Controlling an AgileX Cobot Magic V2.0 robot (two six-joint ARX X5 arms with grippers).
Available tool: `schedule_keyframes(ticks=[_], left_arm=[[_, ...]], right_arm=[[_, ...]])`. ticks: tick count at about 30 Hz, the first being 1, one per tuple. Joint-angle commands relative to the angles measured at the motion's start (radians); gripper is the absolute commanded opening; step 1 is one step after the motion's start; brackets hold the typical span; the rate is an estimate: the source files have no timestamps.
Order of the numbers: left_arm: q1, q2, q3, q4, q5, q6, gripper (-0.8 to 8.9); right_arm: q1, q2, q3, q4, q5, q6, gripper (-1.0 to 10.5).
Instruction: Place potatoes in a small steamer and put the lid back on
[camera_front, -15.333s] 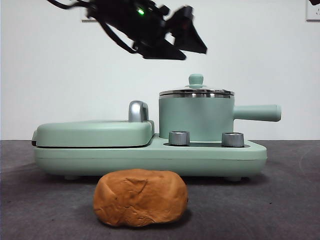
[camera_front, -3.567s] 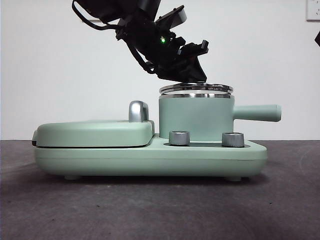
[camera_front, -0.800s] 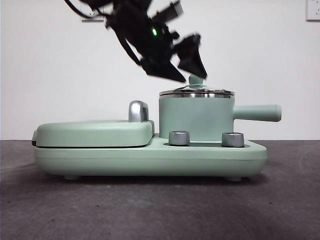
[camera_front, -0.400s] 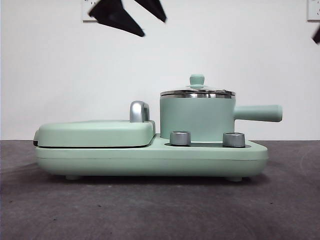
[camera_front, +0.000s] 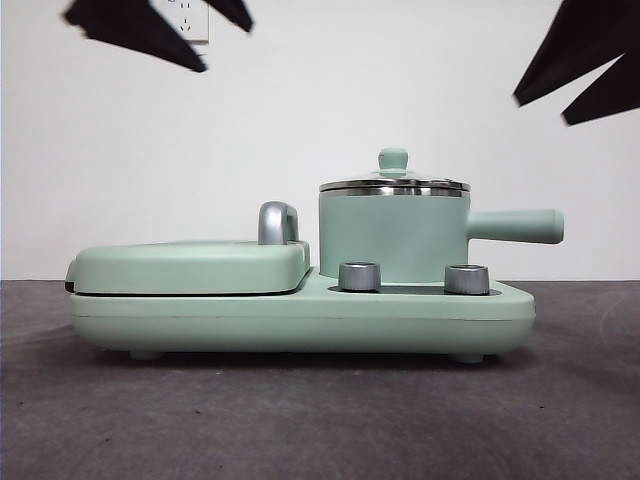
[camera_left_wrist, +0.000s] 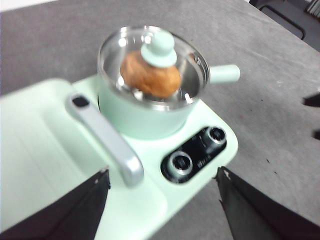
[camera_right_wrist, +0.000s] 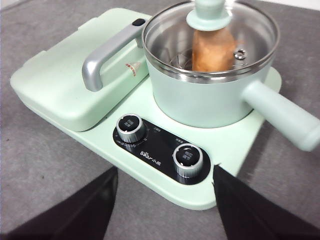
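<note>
The mint-green small steamer (camera_front: 393, 235) stands on the right side of its base, with its straight handle (camera_front: 515, 226) pointing right. The glass lid (camera_front: 393, 186) sits on the steamer with its mint knob (camera_front: 393, 160) up. The orange-brown potato (camera_left_wrist: 150, 75) lies inside the pot under the lid, and it also shows in the right wrist view (camera_right_wrist: 212, 47). It is hidden in the front view. My left gripper (camera_front: 225, 48) is open and empty, high at the upper left. My right gripper (camera_front: 542, 110) is open and empty, high at the upper right.
A flat mint griddle (camera_front: 190, 265) with a chrome handle (camera_front: 277, 222) takes up the left half of the base (camera_front: 300, 315). Two steel dials (camera_front: 359, 276) (camera_front: 466, 279) sit below the pot. The appliance stands on a dark grey table (camera_front: 300, 420).
The left gripper has left the lid knob and risen up and to the left, open. The right gripper has come into view at the top right. The lid stays on the pot.
</note>
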Motion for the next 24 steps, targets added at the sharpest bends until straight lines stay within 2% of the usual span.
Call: schedule_keyframes(ticks=[1,5,10,11,13,14,24], left_arm=[[-0.002,-0.081,-0.107,0.038,-0.014,-0.077,3.42],[-0.002,-0.181,-0.216,0.032,-0.058,-0.127,3.42],[-0.003,-0.205,-0.226,-0.063,-0.103,-0.126,3.42],[-0.003,-0.205,-0.226,-0.073,-0.103,-0.12,3.13],[-0.003,-0.205,-0.225,-0.088,-0.1,-0.119,0.04],[-0.003,-0.204,-0.225,-0.086,-0.1,-0.113,0.05],[-0.003,-0.213,-0.225,-0.092,-0.101,-0.116,0.06]], right_arm=[[0.006,0.047,0.035,0.033,-0.022,0.003,3.0],[0.016,0.093,0.071,0.037,-0.022,0.004,3.0],[0.021,0.098,0.079,0.032,-0.03,0.023,3.0],[0.021,0.093,0.079,0.026,-0.031,0.027,2.7],[0.023,0.086,0.079,0.026,-0.029,0.035,-0.3],[0.024,0.087,0.079,0.034,-0.024,0.034,0.3],[0.025,0.081,0.08,0.04,-0.044,0.037,0.2]])
